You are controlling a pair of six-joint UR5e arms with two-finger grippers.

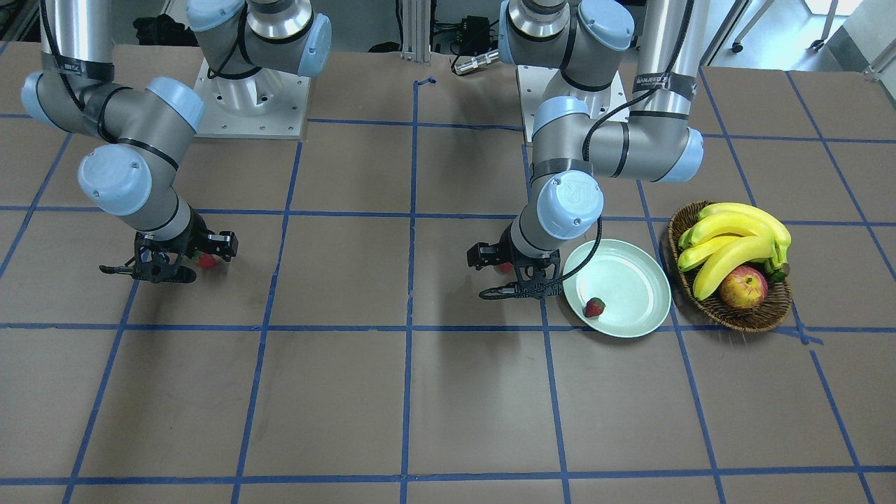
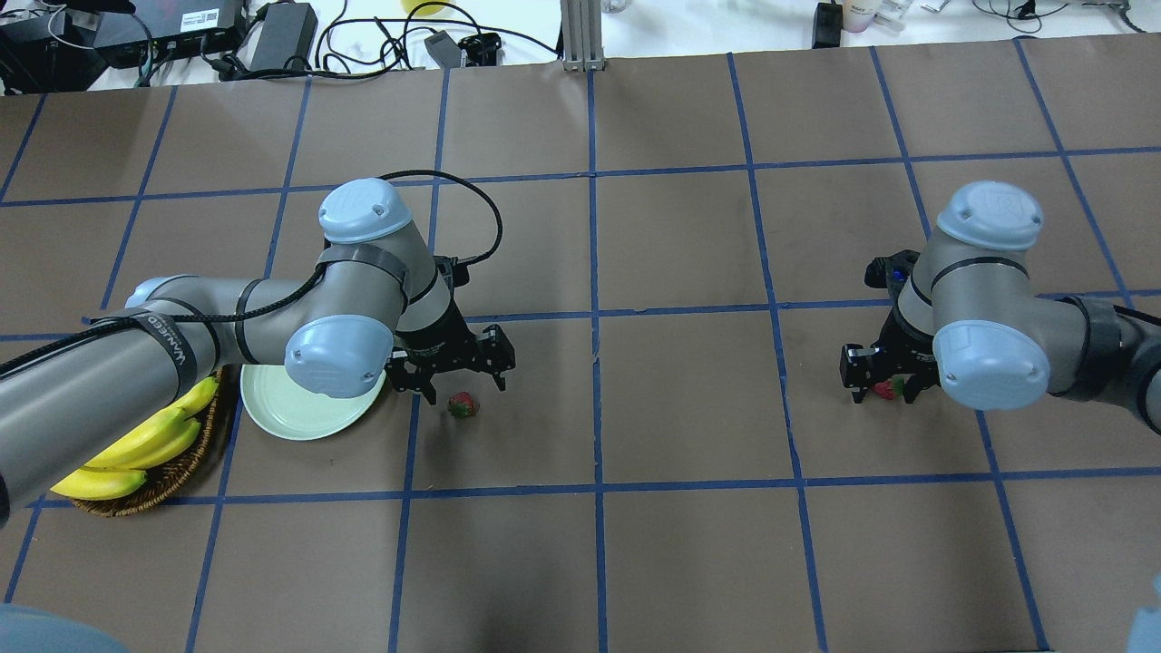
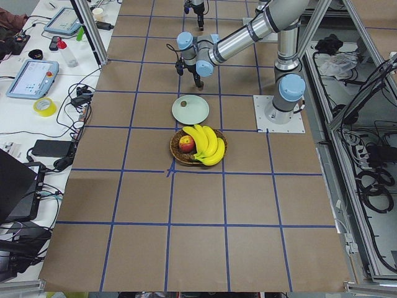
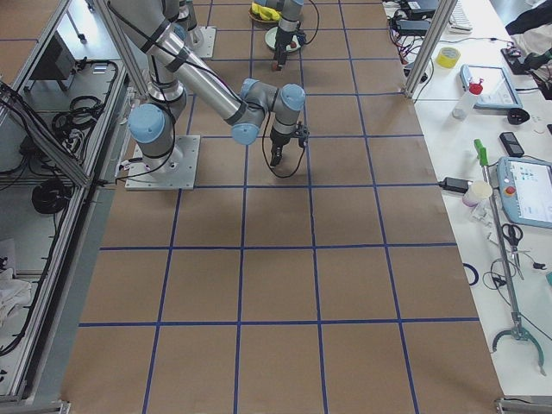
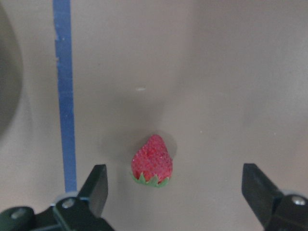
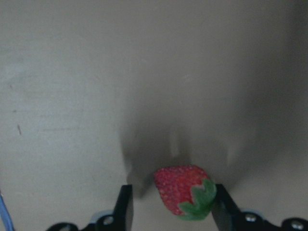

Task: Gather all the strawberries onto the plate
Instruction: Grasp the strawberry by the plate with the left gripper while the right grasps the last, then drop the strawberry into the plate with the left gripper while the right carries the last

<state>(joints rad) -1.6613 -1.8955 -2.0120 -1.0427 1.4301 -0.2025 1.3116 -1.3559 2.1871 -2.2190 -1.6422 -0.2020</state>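
Note:
One strawberry (image 1: 594, 306) lies inside the pale mint plate (image 1: 630, 276) near its rim. A second strawberry (image 2: 463, 404) lies on the table just right of the plate (image 2: 299, 413). My left gripper (image 5: 175, 187) hovers over this strawberry (image 5: 152, 161) with its jaws wide open. A third strawberry (image 6: 185, 190) lies far off on my right side. My right gripper (image 6: 173, 207) is low with its jaws narrowed around this strawberry. One finger touches the green cap and a small gap shows on the other side.
A brown wicker basket (image 1: 742, 318) with bananas (image 1: 735, 241) and a red-yellow apple (image 1: 743, 287) stands beside the plate, on the side away from the left gripper. Blue tape lines grid the brown table.

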